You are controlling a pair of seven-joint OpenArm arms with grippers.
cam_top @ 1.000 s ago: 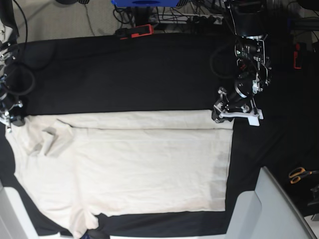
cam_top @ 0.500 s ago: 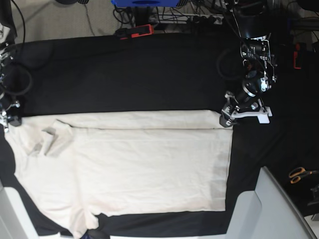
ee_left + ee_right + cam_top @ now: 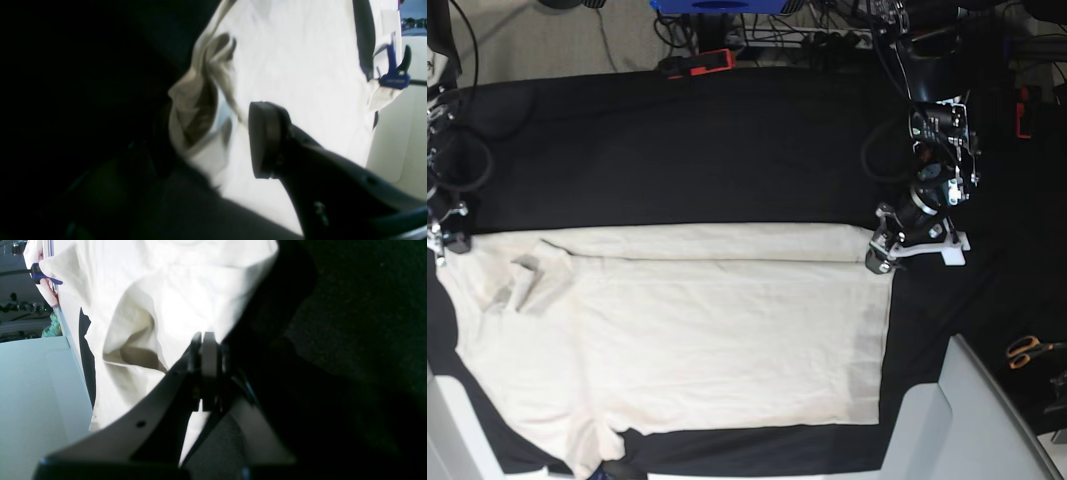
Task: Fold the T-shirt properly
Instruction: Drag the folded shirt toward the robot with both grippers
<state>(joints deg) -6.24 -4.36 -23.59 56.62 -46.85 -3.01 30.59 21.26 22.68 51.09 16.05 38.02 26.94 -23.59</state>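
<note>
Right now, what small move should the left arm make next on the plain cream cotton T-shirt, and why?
Probably ease the left gripper onto the cloth and close it: its jaws stand open at a hem corner of the cream T-shirt, whose far strip already lies folded flat.

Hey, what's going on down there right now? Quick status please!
Left end effector open at hem corner. Right end effector shut at collar end. Plain cream cotton T-shirt flat on black tablecloth, top strip folded. Nothing in the way.
</note>
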